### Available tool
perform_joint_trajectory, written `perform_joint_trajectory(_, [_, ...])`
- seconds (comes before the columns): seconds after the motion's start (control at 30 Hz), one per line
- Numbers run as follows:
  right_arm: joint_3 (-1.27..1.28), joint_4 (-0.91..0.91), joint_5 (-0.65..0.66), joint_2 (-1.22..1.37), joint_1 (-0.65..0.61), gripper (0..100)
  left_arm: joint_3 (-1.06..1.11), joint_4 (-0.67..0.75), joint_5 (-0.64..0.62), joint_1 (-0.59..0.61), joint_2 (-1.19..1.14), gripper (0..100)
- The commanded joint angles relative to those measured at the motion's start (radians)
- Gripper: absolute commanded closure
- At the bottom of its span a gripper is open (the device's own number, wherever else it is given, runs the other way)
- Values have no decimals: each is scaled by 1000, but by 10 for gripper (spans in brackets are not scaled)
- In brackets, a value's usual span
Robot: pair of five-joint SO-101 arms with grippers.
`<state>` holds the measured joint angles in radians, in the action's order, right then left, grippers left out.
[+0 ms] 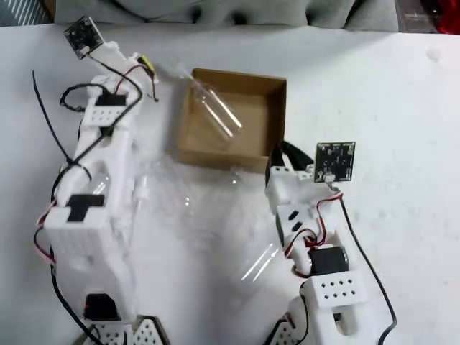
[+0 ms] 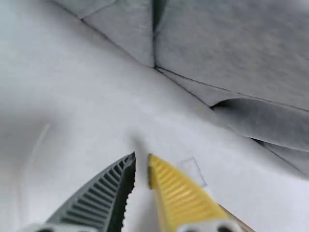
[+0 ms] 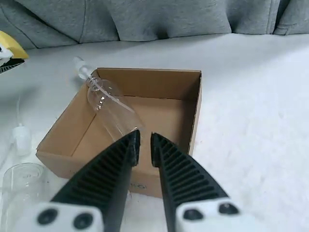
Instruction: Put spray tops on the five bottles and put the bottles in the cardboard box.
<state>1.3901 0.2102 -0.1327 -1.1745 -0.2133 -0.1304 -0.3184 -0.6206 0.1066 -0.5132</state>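
**High view: 1 bottle in box, other clear items barely readable**

Clear plastic on the white table [image 1: 402,108] is hard to make out. Well out from the front wall of the cardboard box [image 1: 259,118] there are two bright streaks [image 1: 260,262]; can't tell their outline. The left arm [image 1: 93,208] covers the table strip on its side of the box.

One clear bottle [image 3: 113,113] lies tilted inside the box. Its base is on the box floor and its neck rests on the back rim at the corner nearest the left arm. Its spray top [image 3: 81,65] pokes out over that rim.

Right wrist view shows a loose white spray top [image 3: 21,137] upright on the table just outside the box, on the left-arm side. A second clear bottle [image 3: 21,181] is near the box's front corner on that side, cut off by the frame edge.

R gripper [image 3: 144,140] hangs just over the box's front wall. Its black fingers are almost together with nothing between them, and the boxed bottle's base is just beyond the tips.

L gripper [image 2: 141,166], one grey and one yellow finger, sits outside the box's back corner near the bottle's spray top. Only a narrow slit shows between the fingers, and it's empty. It points at bare table w/ grey cushions [image 2: 231,48] behind.
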Motion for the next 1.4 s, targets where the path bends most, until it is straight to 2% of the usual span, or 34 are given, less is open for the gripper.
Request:
perform_joint_trajectory(0.0, [-54,2,-3,5,-18,983,-265,-147,-28,16,-91,829])
perform_joint_trajectory(0.1, [-54,2,-3,5,-18,983,-400,-259,-91,13,-156,775])
perform_joint_trajectory(0.3, [-54,2,-3,5,-18,983,-597,-384,-236,-30,-252,757])
perform_joint_trajectory(0.47, [-54,2,-3,5,-18,983,-690,-502,-267,-70,-312,609])
perform_joint_trajectory(0.53, [-54,2,-3,5,-18,983,-713,-539,-267,-85,-334,583])
perform_joint_trajectory(0.8, [-55,2,-3,5,-18,983,-799,-595,-333,-105,-415,684])
perform_joint_trajectory(1.37, [-55,4,-3,5,-18,983,-1026,-595,-334,-99,-616,676])
